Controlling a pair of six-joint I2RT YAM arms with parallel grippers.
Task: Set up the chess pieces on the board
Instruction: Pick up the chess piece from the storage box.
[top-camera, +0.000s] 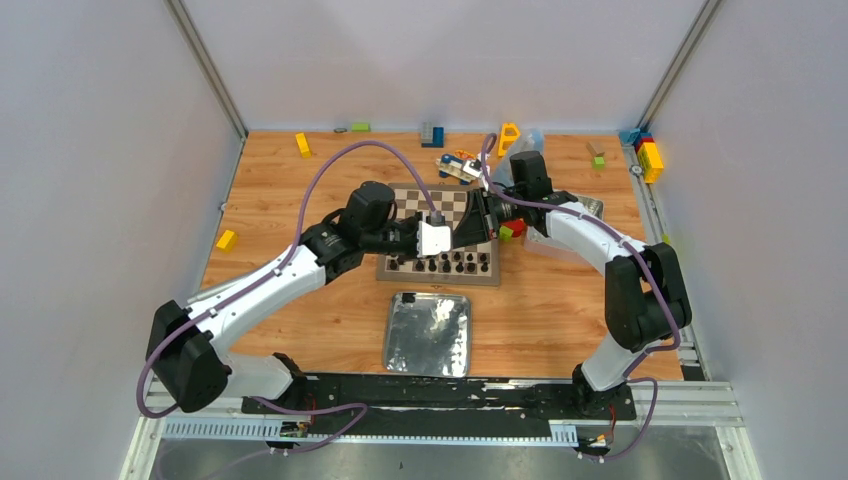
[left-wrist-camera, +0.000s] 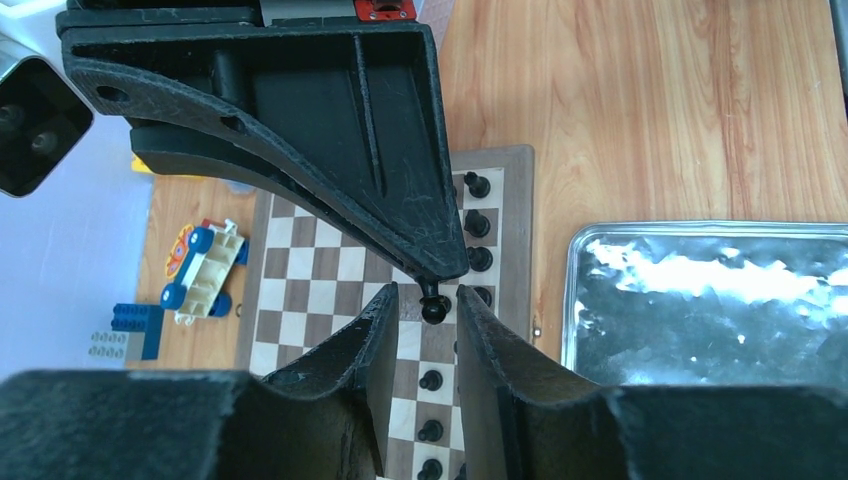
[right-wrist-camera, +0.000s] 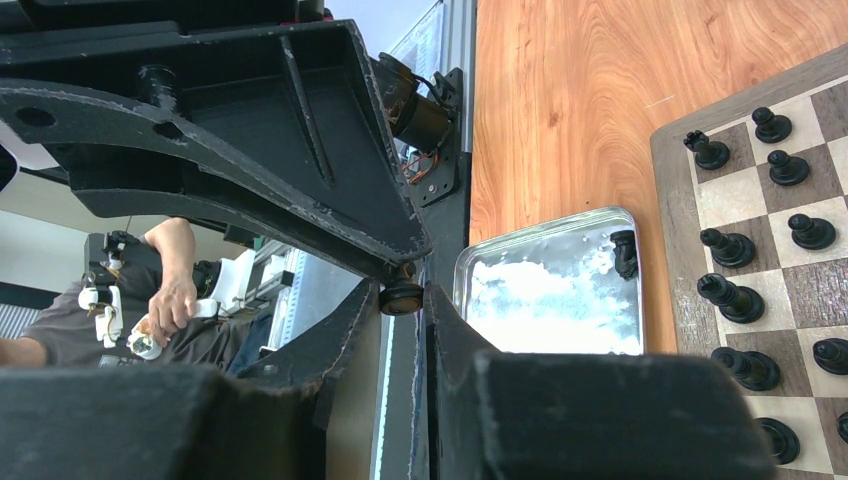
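Wooden table (top-camera: 560, 320) from above: left end effector (top-camera: 460, 238) meets right end effector (top-camera: 473, 231) tip to tip high over the board (top-camera: 415, 203).

Left wrist: its fingers (left-wrist-camera: 380, 335) stand apart, straddling one piece (left-wrist-camera: 434, 308) with gaps either side; tray (left-wrist-camera: 700, 300) to their right.

Right wrist: its fingers clamp that piece, long axis roughly along them; which end leads is unclear. Other pieces (right-wrist-camera: 735, 300), right of the fingers, stand upright on the board.

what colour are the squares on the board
Dark-brown and cream checks on the board, clearest in the left wrist view.
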